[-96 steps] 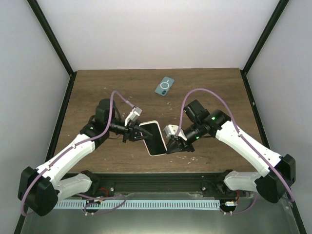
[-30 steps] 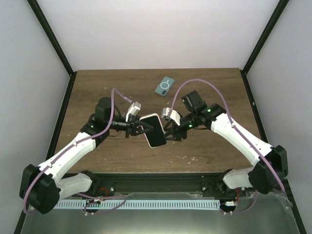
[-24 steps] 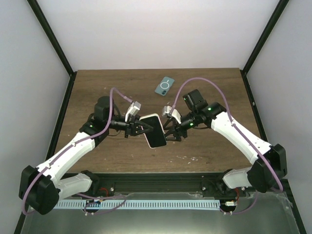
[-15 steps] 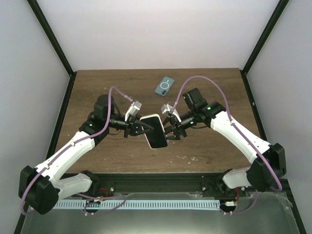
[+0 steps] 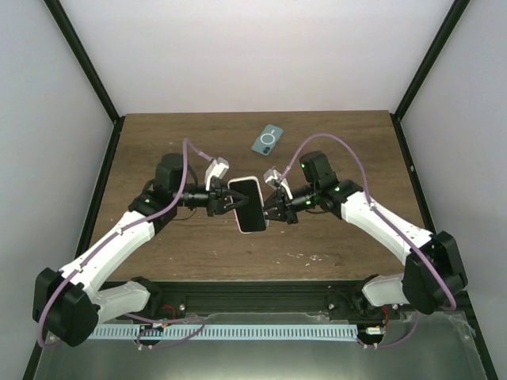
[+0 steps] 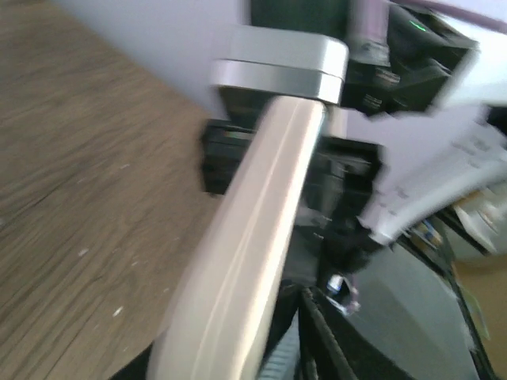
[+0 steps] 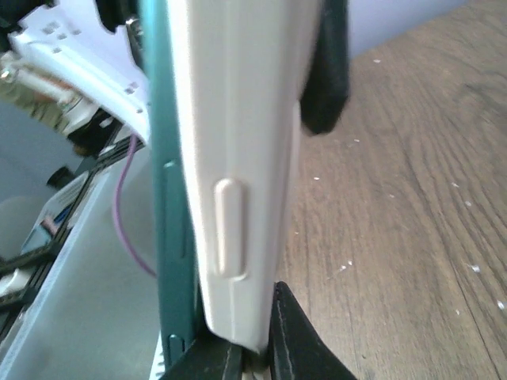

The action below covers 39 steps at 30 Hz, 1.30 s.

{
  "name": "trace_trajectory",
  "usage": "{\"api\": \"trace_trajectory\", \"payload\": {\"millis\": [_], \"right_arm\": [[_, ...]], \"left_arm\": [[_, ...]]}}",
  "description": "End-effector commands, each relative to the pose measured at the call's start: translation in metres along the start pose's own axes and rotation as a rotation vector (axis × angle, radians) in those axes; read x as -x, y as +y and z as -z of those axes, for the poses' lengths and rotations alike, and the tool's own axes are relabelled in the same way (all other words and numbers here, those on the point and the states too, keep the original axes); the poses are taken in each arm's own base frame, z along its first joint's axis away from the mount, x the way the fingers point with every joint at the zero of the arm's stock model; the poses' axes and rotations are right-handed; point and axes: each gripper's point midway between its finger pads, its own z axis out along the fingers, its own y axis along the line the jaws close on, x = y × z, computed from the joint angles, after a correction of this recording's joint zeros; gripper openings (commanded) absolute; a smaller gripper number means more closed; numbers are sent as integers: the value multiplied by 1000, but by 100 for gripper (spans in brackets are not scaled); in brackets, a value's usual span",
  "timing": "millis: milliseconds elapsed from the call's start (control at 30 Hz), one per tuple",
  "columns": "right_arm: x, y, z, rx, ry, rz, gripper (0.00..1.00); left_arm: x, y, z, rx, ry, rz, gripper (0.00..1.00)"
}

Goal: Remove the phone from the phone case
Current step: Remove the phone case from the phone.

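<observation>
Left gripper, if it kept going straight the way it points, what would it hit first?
The phone, held at its fingertips; the left gripper points rightward. Just beyond, the right gripper grips the phone's opposite edge, seemingly at similar height.

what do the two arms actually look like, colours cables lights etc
Both the left arm and right arm have white shell links with black joints and black jaws. A purple cable loops along each to the wrist, where a silver-grey block sits. A small green light glows on the right arm. No sleeves; no lettering legible.
</observation>
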Motion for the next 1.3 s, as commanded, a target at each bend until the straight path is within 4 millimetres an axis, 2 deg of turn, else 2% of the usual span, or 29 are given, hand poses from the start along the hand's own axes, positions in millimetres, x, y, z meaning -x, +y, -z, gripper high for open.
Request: {"api": "trace_trajectory", "payload": {"millis": [0,33,100,167,233,333,433,567,633,700,767,933,1033,1133,1267], "right_arm": [[0,-8,-4,-21,-105,15,1],[-15,-23,-5,-61,-112,-48,1],[-26,-46,-5,-134,-139,-123,1],[-31,-63,-6,-189,-145,-175,1],[-38,-76,-7,-241,-149,-237,1],[-47,-98,-1,-368,-169,-331,1],[-53,-119,9,-501,-197,-421,1],[-56,-131,16,-579,-208,-475,1],[-61,-138,22,-639,-216,-507,1],[-72,-147,28,-703,-217,-575,1],[-82,-150,24,-697,-196,-617,1],[-99,-159,20,-718,-159,-717,1],[-105,-160,19,-723,-153,-767,1],[-108,-160,20,-728,-156,-808,1],[-116,-161,19,-736,-149,-857,1]], "left_arm": [[7,85,16,431,-94,98,39],[12,94,22,499,-112,98,47],[17,110,40,656,-122,95,57],[17,125,66,834,-157,114,67],[9,135,98,1029,-217,157,68],[-6,120,105,1081,-269,115,67],[-29,105,87,1026,-250,111,61],[-66,94,61,984,-102,126,48],[-78,89,50,981,-39,89,46],[-84,86,44,1003,0,46,46],[-85,84,37,1022,31,-1,51],[-91,80,13,1051,113,-113,78],[-100,85,-5,1025,171,-144,80],[-106,89,-23,998,236,-174,74],[-107,88,-45,951,249,-218,72]]}}
